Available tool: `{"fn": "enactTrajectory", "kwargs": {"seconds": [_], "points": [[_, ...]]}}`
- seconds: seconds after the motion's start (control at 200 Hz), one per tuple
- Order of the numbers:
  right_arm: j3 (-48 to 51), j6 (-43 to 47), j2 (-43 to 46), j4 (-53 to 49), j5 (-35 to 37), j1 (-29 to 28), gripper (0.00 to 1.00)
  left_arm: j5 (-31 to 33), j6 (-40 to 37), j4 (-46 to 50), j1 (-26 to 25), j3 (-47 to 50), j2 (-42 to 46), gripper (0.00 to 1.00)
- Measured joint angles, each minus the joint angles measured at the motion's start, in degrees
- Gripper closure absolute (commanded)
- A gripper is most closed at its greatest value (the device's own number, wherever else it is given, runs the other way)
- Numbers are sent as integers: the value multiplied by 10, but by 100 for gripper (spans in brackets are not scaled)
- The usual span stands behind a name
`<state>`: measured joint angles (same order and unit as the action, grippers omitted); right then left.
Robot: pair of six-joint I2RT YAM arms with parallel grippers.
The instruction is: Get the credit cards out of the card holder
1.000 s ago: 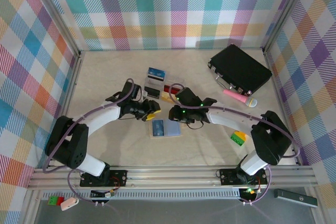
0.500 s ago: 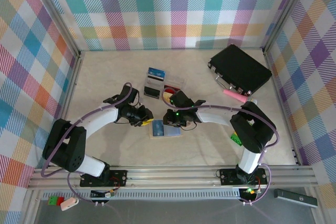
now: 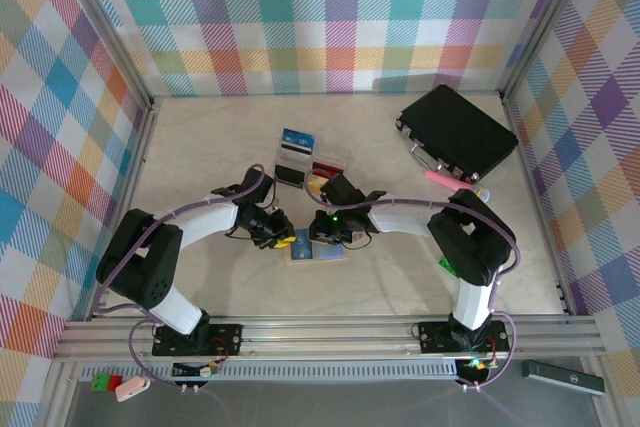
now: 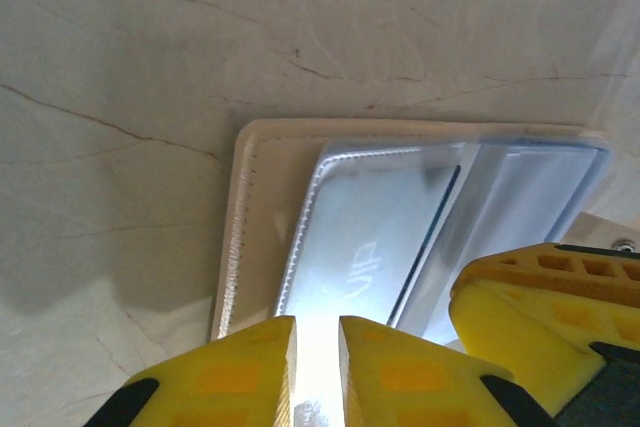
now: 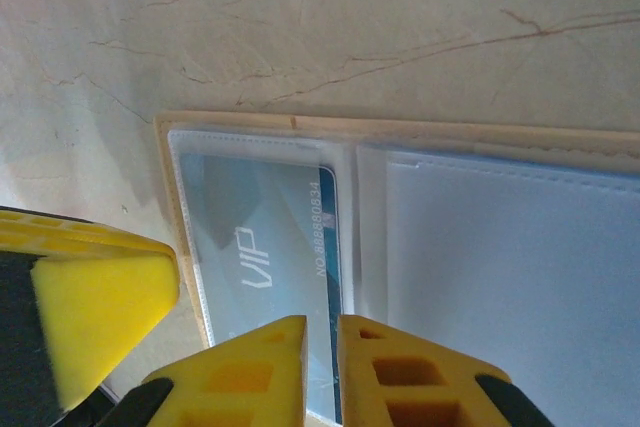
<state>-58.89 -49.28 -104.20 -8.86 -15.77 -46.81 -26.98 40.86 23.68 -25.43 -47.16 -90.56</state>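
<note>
The card holder (image 3: 318, 247) lies open and flat on the table, pale with a stitched rim (image 4: 240, 237). A blue credit card marked VIP (image 5: 262, 265) sits under its clear left pocket (image 4: 370, 237); the right panel (image 5: 500, 277) looks plain. My left gripper (image 3: 281, 239) hovers low over the holder's left end (image 4: 317, 367), its jaws almost together with nothing between them. From the opposite side my right gripper (image 3: 324, 234) comes down over the card's edge (image 5: 322, 372), jaws likewise drawn close and empty. The two grippers stand close to each other.
A clear compartmented tray (image 3: 338, 156) with cards and small items stands just behind the grippers. A large black case (image 3: 458, 130) lies at the back right, with a pink stick-like object (image 3: 450, 182) in front of it. A green and yellow block (image 3: 446, 265) sits by the right arm.
Both grippers have come down and toward the front of the table, over the card holder. Their jaws have narrowed from partly open to almost together.
</note>
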Motion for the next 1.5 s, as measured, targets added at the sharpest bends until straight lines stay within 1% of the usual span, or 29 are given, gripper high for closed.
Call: {"fn": "enactTrajectory", "kwargs": {"seconds": [0.14,0.32,0.555,1.035,1.5], "points": [[0,0,-1,1,0,0,86,7,2,-1,0,3,-6,88],[0,0,-1,4,-2,0,86,14,2,-2,0,13,-13,90],[0,0,-1,16,-7,3,87,25,2,0,0,13,-13,91],[0,0,-21,28,-25,4,88,25,2,0,0,13,-16,94],[0,0,-33,33,-34,6,86,25,2,0,0,13,-17,94]]}}
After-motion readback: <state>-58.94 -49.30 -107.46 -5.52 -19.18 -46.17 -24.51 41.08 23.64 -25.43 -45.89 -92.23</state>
